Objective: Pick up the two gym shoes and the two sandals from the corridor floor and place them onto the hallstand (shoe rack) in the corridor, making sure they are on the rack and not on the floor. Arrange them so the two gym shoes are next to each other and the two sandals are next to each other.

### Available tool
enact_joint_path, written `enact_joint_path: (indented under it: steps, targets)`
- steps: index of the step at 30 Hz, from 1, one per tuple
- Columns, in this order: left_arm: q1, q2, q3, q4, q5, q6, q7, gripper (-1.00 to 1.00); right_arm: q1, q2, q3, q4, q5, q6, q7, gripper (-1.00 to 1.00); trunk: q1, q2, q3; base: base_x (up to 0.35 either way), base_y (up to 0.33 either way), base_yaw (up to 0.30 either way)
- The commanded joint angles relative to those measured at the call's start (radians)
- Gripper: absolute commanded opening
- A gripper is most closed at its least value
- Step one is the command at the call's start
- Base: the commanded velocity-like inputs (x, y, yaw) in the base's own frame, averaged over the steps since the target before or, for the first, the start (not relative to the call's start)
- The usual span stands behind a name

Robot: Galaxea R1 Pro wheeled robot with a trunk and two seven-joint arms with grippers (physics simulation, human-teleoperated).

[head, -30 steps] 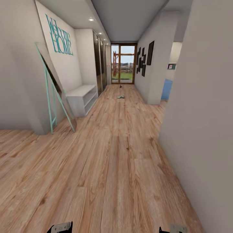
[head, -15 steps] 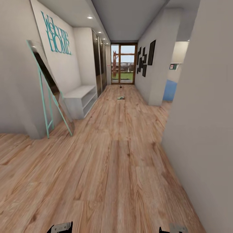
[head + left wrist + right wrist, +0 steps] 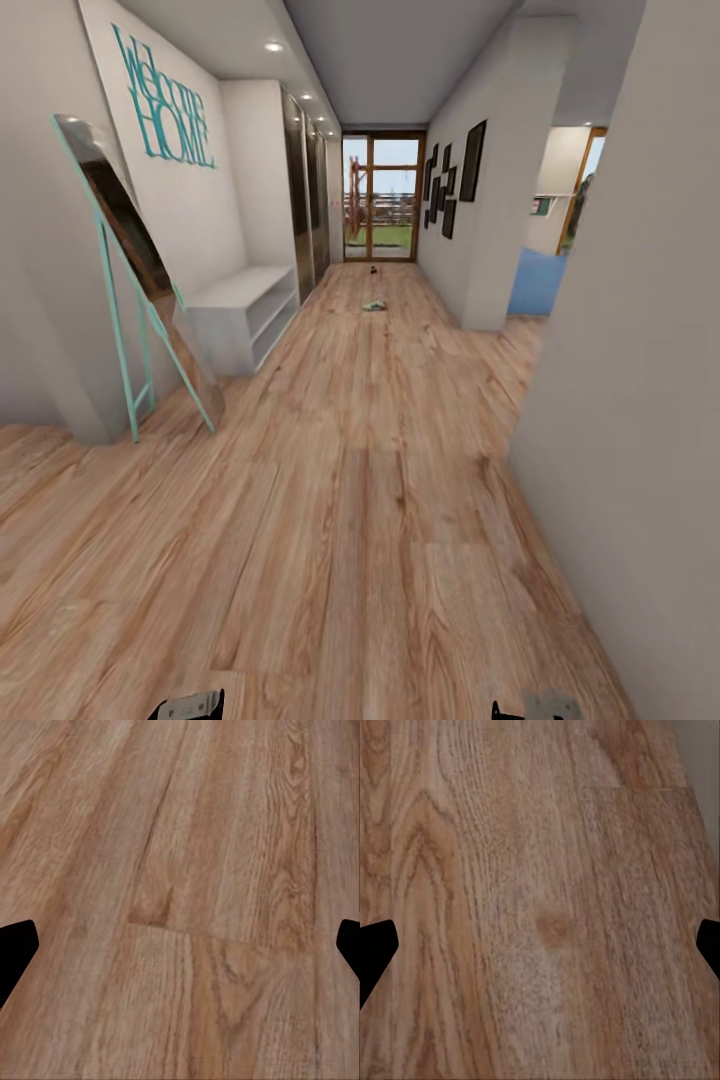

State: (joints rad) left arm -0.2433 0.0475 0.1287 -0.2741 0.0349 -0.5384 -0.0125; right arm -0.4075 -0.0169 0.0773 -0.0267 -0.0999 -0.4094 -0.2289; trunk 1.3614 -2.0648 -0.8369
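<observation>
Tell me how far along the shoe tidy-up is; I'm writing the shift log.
Nothing looks done yet. Two small items still lie far down the corridor floor: a pale one and a darker one, too small to identify. The white bench on the left has bare shelves. In hand: nothing; the left gripper and right gripper are open over bare planks. Left: every pickup and placement.

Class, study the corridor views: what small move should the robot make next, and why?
Probably keep rolling forward down the corridor floor. Small items that may be shoes lie far ahead near the glass door, and both open grippers, left and right, have bare planks beneath.
</observation>
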Motion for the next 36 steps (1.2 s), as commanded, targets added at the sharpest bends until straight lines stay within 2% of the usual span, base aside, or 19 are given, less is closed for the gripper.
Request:
enact_joint_path:
  steps: [1,36]
  targets:
    - [-0.001,0.000,0.000,0.002,0.003,-0.003,-0.001,1.00,-0.001,0.000,0.009,0.001,-0.010,-0.003,-0.001,1.00,0.000,0.000,-0.001,0.339,0.000,0.000]
    - [-0.001,0.000,0.000,0.006,0.003,-0.004,-0.001,1.00,-0.001,0.000,0.009,0.001,-0.010,-0.004,-0.001,1.00,0.000,0.000,-0.001,0.339,0.000,0.000]
